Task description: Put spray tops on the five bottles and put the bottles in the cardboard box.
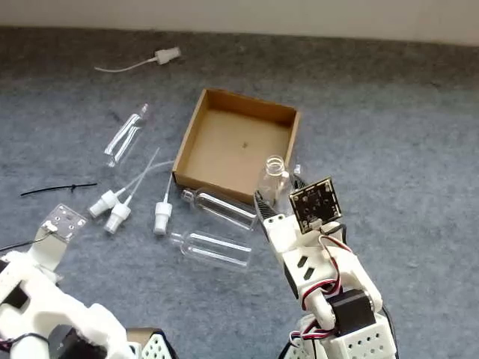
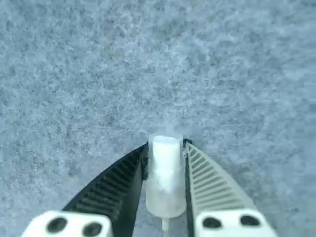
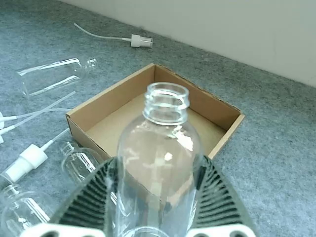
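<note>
My right gripper (image 3: 159,165) is shut on a clear bottle (image 3: 163,133), held upright with its open neck up, beside the near right corner of the cardboard box (image 1: 190,136). From above, that bottle (image 1: 274,176) stands just outside the box wall. My left gripper (image 2: 166,148) is shut on a white spray top (image 2: 165,173) above bare grey carpet. Two capless bottles (image 1: 221,208) (image 1: 212,249) lie in front of the box, and a third (image 1: 126,134) lies to its left. Three spray tops (image 1: 105,202) (image 1: 118,217) (image 1: 162,217) with thin tubes lie between them.
Another spray top (image 1: 166,55) with a long tube lies far back near the wall. A black cable tie (image 1: 58,188) lies on the carpet at the left. The box is open and holds nothing. Bare carpet stretches to the right of the box.
</note>
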You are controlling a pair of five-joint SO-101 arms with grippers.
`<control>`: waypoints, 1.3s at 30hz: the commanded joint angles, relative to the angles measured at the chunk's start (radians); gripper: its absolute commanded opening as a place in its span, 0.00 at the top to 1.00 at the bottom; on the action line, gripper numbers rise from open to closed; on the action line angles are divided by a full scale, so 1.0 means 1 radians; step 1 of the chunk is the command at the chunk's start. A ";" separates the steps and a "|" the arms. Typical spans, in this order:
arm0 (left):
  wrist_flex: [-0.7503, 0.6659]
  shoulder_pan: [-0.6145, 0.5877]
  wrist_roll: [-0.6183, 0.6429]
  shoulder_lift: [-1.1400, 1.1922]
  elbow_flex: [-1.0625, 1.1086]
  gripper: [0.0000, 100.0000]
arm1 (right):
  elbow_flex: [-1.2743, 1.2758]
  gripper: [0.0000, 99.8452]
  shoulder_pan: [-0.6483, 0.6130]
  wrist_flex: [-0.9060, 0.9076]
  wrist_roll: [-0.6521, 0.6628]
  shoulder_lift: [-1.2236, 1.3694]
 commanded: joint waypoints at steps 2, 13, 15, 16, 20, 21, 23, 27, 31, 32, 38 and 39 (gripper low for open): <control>0.292 0.088 -0.459 -0.008 -0.205 0.94 | -0.015 1.00 0.008 -0.021 -0.002 -0.010; 0.537 0.503 0.422 -0.008 -0.611 0.94 | -0.015 1.00 0.008 -0.021 -0.002 -0.010; 0.539 0.570 0.569 -0.010 -0.685 0.94 | -0.015 1.00 0.008 -0.021 -0.002 -0.012; 0.539 0.604 0.640 -0.010 -0.723 0.94 | -0.015 1.00 0.008 -0.021 -0.002 -0.012; 0.555 0.730 0.918 -0.010 -0.872 0.94 | -0.015 1.00 0.008 -0.021 -0.002 -0.012; 0.571 0.766 0.980 -0.010 -0.914 0.94 | -0.015 1.00 0.008 -0.021 -0.002 -0.012; 0.603 0.846 1.094 -0.010 -1.006 0.94 | -0.015 1.00 0.008 -0.021 -0.003 -0.012; 0.641 1.007 1.298 -0.010 -1.191 0.94 | -0.015 1.00 0.008 -0.021 -0.006 -0.012; 0.654 1.155 1.447 -0.010 -1.334 0.94 | -0.015 1.00 0.007 -0.021 -0.008 -0.012; 0.654 1.184 1.479 -0.010 -1.359 0.94 | -0.015 1.00 0.005 -0.021 -0.008 -0.012; 0.644 1.288 1.668 -0.010 -1.445 0.94 | -0.015 1.00 -0.097 -0.022 -0.008 -0.012; 0.644 1.294 1.700 -0.010 -1.458 0.94 | -0.015 1.00 -0.113 -0.022 -0.008 -0.012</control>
